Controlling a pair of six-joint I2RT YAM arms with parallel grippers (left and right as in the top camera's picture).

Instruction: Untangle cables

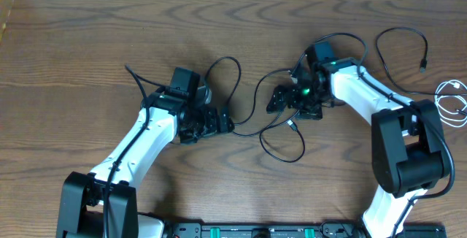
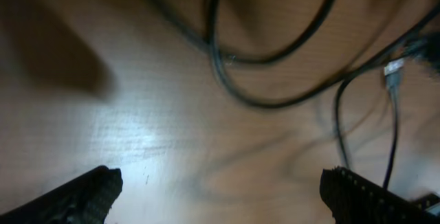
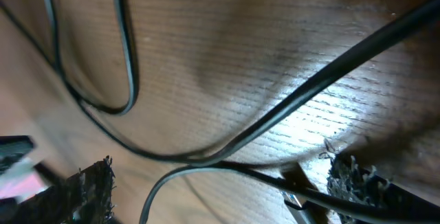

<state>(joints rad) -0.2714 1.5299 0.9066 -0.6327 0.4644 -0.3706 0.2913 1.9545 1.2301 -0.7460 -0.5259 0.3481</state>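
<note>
Black cables (image 3: pixel 323 81) cross diagonally just ahead of the spread right gripper (image 3: pixel 220 189); the spread left gripper (image 2: pixel 220 189) lies farther off.

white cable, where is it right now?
In the overhead view the white cable lies bunched at the far right of the table. It is beside the right arm and just below a separate black cable loop.
</note>
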